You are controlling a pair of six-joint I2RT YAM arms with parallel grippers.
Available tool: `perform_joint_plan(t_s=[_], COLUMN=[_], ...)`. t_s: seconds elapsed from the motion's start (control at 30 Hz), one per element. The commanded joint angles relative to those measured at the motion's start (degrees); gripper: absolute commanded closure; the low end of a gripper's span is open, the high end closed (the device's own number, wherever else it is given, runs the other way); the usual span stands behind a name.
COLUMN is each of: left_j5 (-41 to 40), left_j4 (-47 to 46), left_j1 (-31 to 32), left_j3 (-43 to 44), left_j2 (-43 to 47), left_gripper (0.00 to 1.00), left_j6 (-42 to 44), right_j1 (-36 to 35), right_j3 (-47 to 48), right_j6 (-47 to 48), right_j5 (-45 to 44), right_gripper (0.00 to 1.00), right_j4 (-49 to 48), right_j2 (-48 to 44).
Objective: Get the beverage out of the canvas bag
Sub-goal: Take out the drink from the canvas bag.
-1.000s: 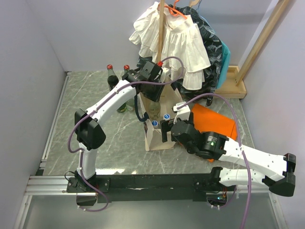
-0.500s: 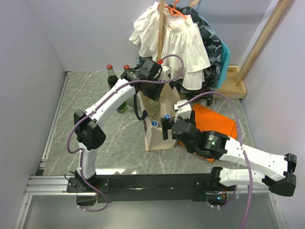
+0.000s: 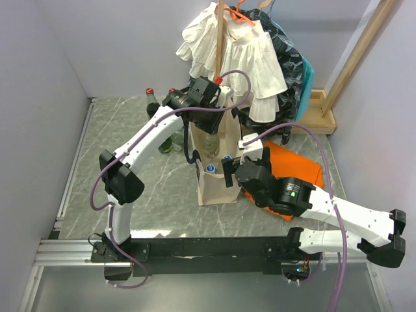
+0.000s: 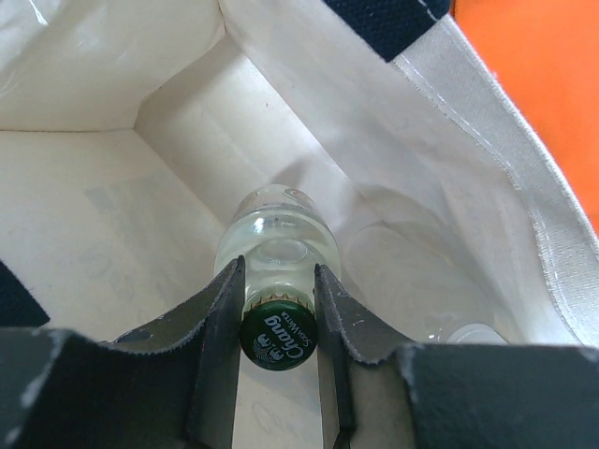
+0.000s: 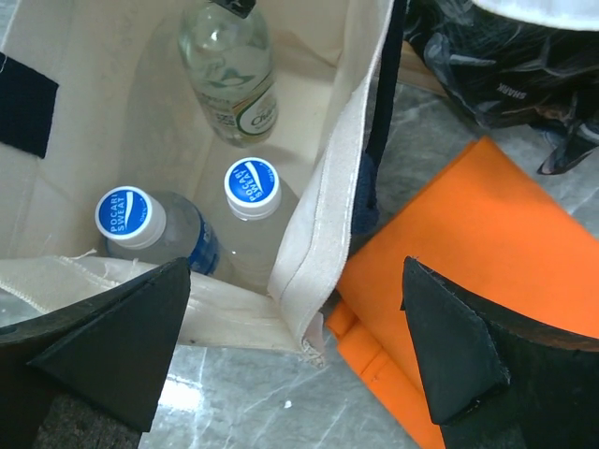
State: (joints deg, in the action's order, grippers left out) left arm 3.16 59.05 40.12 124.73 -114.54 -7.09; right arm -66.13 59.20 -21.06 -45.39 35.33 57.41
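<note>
The cream canvas bag (image 3: 214, 185) with navy handles stands mid-table. My left gripper (image 3: 207, 97) hangs over its mouth, shut on the green cap (image 4: 276, 342) of a clear glass beverage bottle (image 4: 279, 245). The bottle hangs upright inside the bag (image 4: 187, 140), and its labelled body (image 5: 230, 82) shows in the right wrist view. Two plastic bottles with blue-and-white caps (image 5: 124, 214) (image 5: 252, 181) stand in the bag's near end. My right gripper (image 5: 295, 281) is open, straddling the bag's near right corner seam (image 5: 318, 243) without touching it.
A folded orange cloth (image 3: 294, 166) lies right of the bag, under my right arm. Two dark red-capped bottles (image 3: 151, 105) stand behind my left arm. A white garment (image 3: 234, 55) hangs on a wooden stand (image 3: 318, 112) at the back, beside a black bag (image 3: 289, 78).
My left gripper has risen slightly with the glass bottle in its grip. The bag's sides have drawn up taller. My right gripper has shifted a little along the bag's near corner.
</note>
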Motion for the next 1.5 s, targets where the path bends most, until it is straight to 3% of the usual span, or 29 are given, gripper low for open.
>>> perform_joint_plan(t_s=[0.0,0.6,1.1,1.47], left_j5=[0.9,-0.5,-2.1,-2.9], left_j4=[-3.3,-4.4,-13.2,-14.0], left_j1=[0.4,0.3,0.3,0.4], left_j3=[5.2,7.0,1.2,1.3], left_j2=[3.4,8.6,16.7,18.8], left_gripper=[0.99,0.99,0.99,0.99], left_j6=[0.8,1.0,0.1,0.1], right_j1=[-0.4,-0.4,-0.5,-0.5], right_j3=[2.9,1.3,0.5,0.1], right_j6=[0.9,0.0,-1.3,-0.8], right_j5=[-3.2,-4.3,-4.2,-3.8], right_gripper=[0.0,0.0,0.0,0.0], right_j4=[-0.6,-0.5,-0.3,-0.8], right_j2=[-1.9,-3.0,-3.4,-3.2])
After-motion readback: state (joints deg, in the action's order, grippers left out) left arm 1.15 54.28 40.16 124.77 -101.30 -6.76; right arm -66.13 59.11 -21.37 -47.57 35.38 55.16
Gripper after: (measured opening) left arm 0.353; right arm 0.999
